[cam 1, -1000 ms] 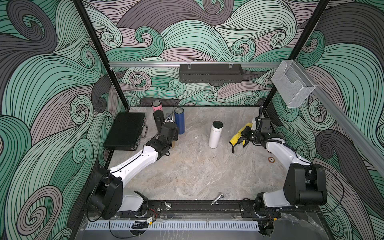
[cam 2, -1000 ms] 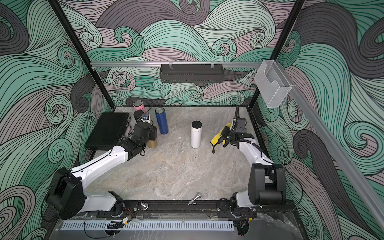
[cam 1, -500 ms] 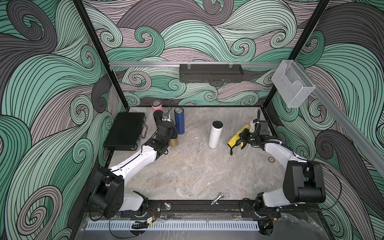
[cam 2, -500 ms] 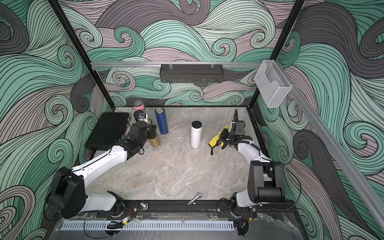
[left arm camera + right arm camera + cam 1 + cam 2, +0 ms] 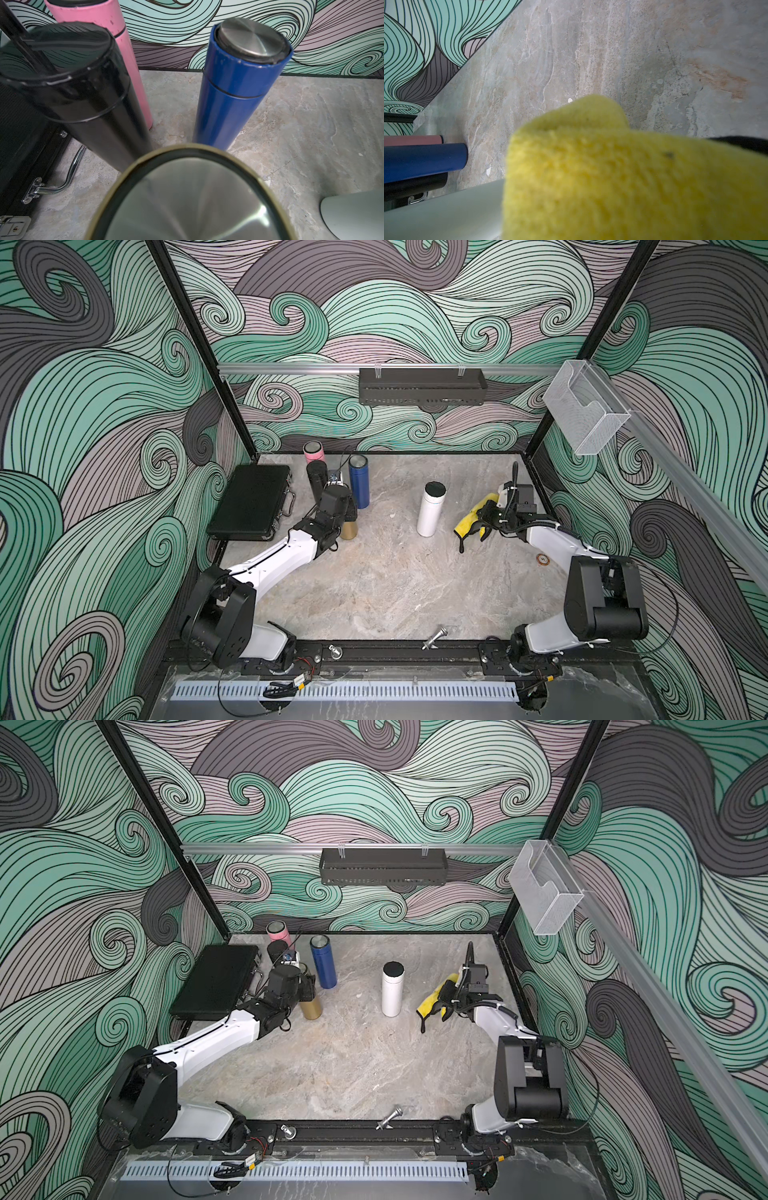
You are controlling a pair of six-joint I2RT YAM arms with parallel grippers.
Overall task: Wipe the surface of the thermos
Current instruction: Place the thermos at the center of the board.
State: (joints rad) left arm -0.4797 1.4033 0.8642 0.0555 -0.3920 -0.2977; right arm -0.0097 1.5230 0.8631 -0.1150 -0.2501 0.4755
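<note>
Gripped near its top: gold thermos (image 5: 348, 531), roughly upright at the far left of the table (image 5: 395, 580), just right of the black case (image 5: 249, 502). Closed around it from the near-left side: left gripper (image 5: 348, 512), jaws hidden under the black gripper body in both top views. Fills the lower part of the left wrist view with its brushed steel lid (image 5: 187, 197), ringed in gold. Cannot tell whether its base rests on the table.

Just beyond it, standing upright in a cluster: black thermos (image 5: 316, 481), blue thermos (image 5: 359, 485) with a bare steel cap, and farthest back, by the wall, pink thermos (image 5: 313, 452).

Well apart to the right: right gripper (image 5: 484, 516), clamped shut on a yellow cloth (image 5: 467, 522), held above the table. Bunched in the grip, with a dark strip hanging from its near edge. Seen close and blurred in the right wrist view (image 5: 612, 166).

Between the two grippers, upright with a black lid: white thermos (image 5: 430, 510), near the cloth's left side but separated from it by a gap in both top views.
</note>
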